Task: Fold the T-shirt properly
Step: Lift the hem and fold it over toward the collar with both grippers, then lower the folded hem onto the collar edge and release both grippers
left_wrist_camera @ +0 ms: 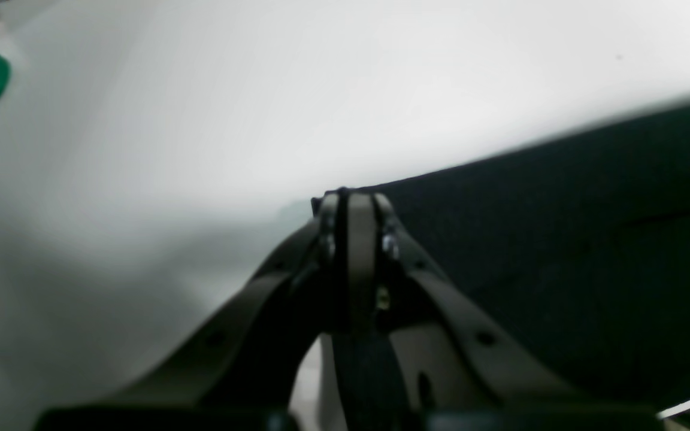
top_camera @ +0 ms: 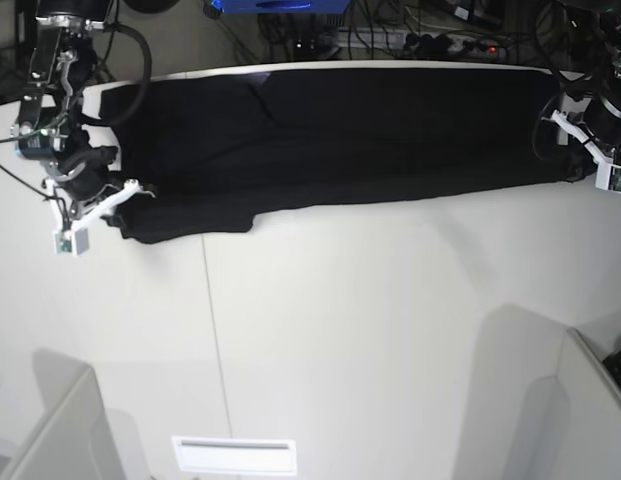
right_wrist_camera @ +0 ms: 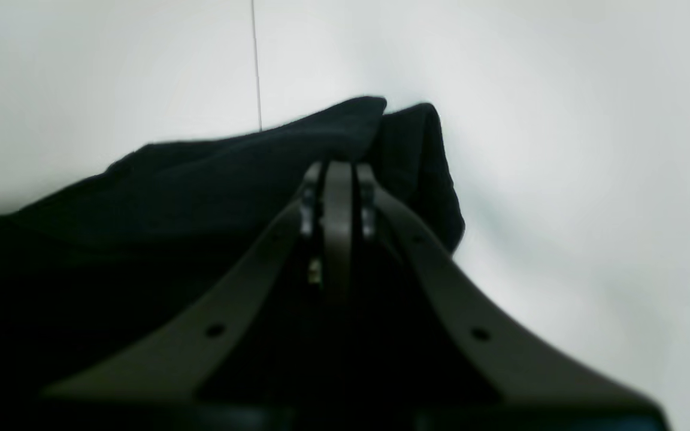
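T-shirt [top_camera: 340, 130]: black, spread lengthwise along the far edge of the white counter [top_camera: 370, 330]. Left pincer [left_wrist_camera: 351, 200] and right pincer [right_wrist_camera: 339, 167] each closed on an end (cloth pinched).

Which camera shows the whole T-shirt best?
The base view: the T-shirt lies spread across the table's far side, between both arms. The right wrist view shows only a bunched black corner, the left wrist view one blurred straight edge.
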You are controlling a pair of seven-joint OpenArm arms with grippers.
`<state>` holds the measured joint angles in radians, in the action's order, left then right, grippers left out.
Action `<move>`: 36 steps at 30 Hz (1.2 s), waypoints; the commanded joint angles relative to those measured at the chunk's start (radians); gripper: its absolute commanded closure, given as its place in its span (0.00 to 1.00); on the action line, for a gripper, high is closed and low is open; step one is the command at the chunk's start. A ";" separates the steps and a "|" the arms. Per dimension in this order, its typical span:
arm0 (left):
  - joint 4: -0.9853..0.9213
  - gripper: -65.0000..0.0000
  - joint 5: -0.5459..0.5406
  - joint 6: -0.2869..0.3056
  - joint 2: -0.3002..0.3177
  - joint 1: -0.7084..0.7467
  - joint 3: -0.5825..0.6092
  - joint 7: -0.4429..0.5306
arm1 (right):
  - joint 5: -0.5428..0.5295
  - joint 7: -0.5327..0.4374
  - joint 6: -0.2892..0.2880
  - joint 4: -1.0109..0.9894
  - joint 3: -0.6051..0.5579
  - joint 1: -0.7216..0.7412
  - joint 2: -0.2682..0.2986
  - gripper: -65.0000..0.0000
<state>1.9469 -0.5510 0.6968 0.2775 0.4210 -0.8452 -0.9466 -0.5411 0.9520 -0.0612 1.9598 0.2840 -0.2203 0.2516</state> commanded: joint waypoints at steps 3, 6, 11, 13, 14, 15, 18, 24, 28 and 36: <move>0.019 1.00 -0.008 0.001 0.022 0.002 -0.009 0.018 | -0.001 -0.001 -0.002 0.022 0.008 -0.009 0.013 1.00; 0.019 1.00 -0.008 0.001 0.022 0.002 -0.010 0.018 | -0.004 -0.003 -0.002 0.023 0.010 -0.029 0.012 1.00; 0.019 1.00 -0.008 0.001 0.022 0.002 -0.010 0.018 | -0.096 0.000 -0.002 0.029 0.050 -0.061 0.013 1.00; 0.019 1.00 -0.008 0.001 0.024 0.002 -0.010 0.018 | -0.138 0.000 -0.002 0.040 0.076 -0.078 0.013 1.00; 0.019 1.00 -0.008 0.001 0.024 0.002 -0.010 0.018 | -0.155 0.000 -0.002 0.045 0.085 -0.086 0.015 1.00; 0.019 1.00 -0.008 0.001 0.024 0.002 -0.010 0.018 | -0.169 0.000 -0.002 0.045 0.090 -0.095 0.019 1.00; 0.019 1.00 -0.008 0.001 0.024 0.002 -0.010 0.018 | -0.188 0.000 -0.002 0.045 0.090 -0.115 0.021 1.00; 0.021 1.00 -0.008 0.001 0.024 0.002 -0.010 0.018 | -0.192 0.000 -0.002 0.045 0.090 -0.147 0.015 1.00; 0.021 1.00 -0.008 0.001 0.024 0.005 -0.010 0.018 | -0.192 0.000 -0.002 0.045 0.090 -0.166 0.015 1.00; 0.027 1.00 -0.008 0.001 0.032 0.032 -0.010 0.018 | -0.193 0.002 -0.002 0.045 0.090 -0.186 0.013 1.00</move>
<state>1.9560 -0.5514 0.6968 0.2886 0.4519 -0.8455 -0.9466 -0.7261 0.9691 -0.0612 1.9858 0.3668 -0.4057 0.2543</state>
